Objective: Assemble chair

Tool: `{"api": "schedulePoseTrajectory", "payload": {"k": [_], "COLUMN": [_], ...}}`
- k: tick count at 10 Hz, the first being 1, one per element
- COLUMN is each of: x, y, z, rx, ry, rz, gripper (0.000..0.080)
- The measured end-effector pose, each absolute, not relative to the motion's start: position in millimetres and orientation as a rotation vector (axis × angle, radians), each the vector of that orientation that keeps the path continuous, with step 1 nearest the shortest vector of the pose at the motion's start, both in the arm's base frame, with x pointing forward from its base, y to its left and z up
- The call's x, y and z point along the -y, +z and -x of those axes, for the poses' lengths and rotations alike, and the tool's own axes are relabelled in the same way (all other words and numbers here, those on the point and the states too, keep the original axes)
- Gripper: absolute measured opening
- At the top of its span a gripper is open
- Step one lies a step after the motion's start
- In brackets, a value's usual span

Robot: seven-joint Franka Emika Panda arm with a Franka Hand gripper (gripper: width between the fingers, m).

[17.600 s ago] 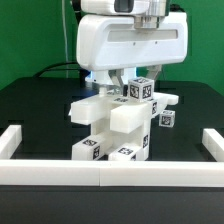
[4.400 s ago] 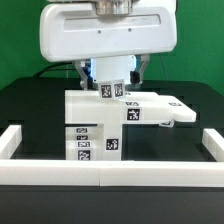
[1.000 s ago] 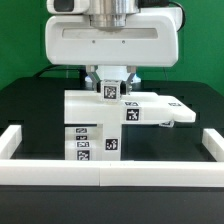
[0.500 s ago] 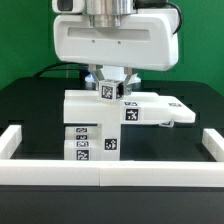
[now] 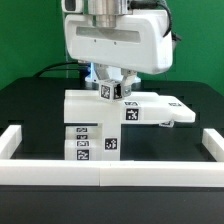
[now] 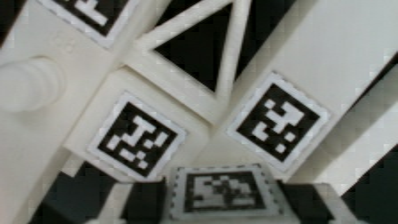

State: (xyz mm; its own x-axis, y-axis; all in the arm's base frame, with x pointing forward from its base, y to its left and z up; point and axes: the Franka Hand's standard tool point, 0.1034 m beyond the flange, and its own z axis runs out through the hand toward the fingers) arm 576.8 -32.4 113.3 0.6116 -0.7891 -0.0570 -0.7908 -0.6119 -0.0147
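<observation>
A: Quick pass, front to back. What do you get first?

B: The border rail (image 5: 110, 172) is nearest, then black tabletop (image 5: 30, 112). The chair (image 5: 88, 112) stands mid-tabletop behind the rail as a stacked white structure. Its flat slab (image 5: 165, 106) sticks out to the exterior view's right.

A: Pincer?

B: The pincer (image 5: 112, 86) is straight above the chair, with its jaws closed on a small tagged block (image 5: 108, 90) at the top of the stack. It looks like a real grip. The wrist view shows tags (image 6: 270, 116) and white faces up close, and the block between the dark finger pads, so you can check the grip there.

A: How does it handle?

B: My read is hard, stiff plastic. It's light and won't flex, and the smooth faces will probably be slippery. Grip across two flat parallel sides of the block, squarely, not on an edge or corner. The stack seems only to rest on the tabletop, so if you push or twist, expect the whole thing to slide or rock. Behind it there's just a green backdrop (image 5: 20, 40).
</observation>
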Motion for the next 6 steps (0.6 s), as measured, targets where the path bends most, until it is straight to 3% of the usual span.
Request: {"api": "schedulePoseTrajectory", "payload": {"k": [2,3,6], "x": [32.7,33.0,33.0], "y": [112.4,110.1,110.0], "z": [-576.5,-575.5,-575.4], "rx": [-1.292,-1.292,-0.966], "ry": [0.070,0.075,0.069], "rz": [2.820,2.823,2.949], "gripper": [0.0533,0.0612,0.0647]}}
